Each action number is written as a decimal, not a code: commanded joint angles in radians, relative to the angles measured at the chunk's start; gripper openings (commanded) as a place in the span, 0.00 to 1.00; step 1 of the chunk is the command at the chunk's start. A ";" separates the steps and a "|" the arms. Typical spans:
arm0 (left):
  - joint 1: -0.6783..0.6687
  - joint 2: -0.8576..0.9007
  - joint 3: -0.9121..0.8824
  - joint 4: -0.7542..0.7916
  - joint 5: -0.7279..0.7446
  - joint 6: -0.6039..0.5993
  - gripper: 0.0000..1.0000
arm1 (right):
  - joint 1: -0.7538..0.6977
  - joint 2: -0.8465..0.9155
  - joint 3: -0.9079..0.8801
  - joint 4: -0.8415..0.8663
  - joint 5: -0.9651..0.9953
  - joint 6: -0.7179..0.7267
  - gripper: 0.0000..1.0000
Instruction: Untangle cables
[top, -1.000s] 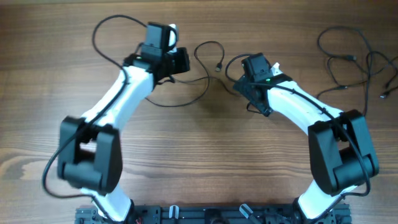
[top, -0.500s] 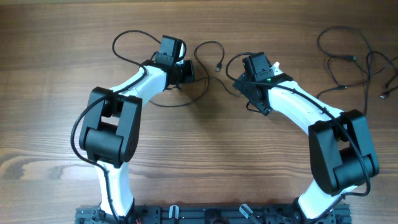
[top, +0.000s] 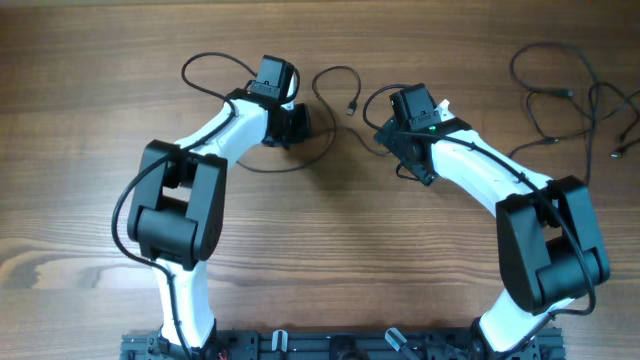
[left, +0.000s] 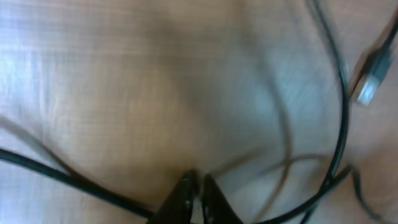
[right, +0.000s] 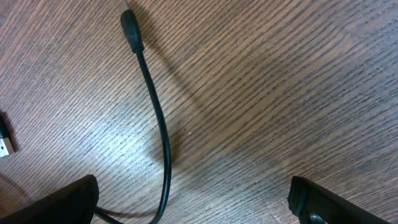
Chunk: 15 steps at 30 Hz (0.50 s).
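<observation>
A thin black cable (top: 330, 73) loops between the two arms and ends in a small plug (top: 352, 106); its lower run curves under the left arm. My left gripper (top: 292, 122) sits low over that run. In the blurred left wrist view its tips (left: 198, 185) stand almost together, and the cable (left: 62, 176) runs in to the fingers from both sides; whether it is pinched does not show. My right gripper (right: 199, 208) is wide open over a cable (right: 163, 143) with a plug end (right: 129, 28), touching nothing.
A separate tangle of thin black cables (top: 560, 95) lies at the far right of the wooden table (top: 330, 260). A light plug tip (right: 5, 142) shows at the left edge of the right wrist view. The arms' own thicker cords loop behind the left arm (top: 205, 65).
The left arm has folded in and carried its gripper right and down toward the cable. Its jaws stand closer together now. The right arm has not moved.
</observation>
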 joint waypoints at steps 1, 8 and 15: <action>-0.016 0.061 -0.049 -0.108 0.048 0.005 0.14 | 0.000 0.009 -0.002 0.003 -0.006 0.015 1.00; -0.047 0.061 -0.049 -0.130 0.243 0.005 0.16 | 0.000 0.009 -0.002 0.003 -0.006 0.015 1.00; -0.076 0.061 -0.049 -0.085 0.317 0.005 0.04 | 0.000 0.009 -0.002 0.002 -0.006 0.014 1.00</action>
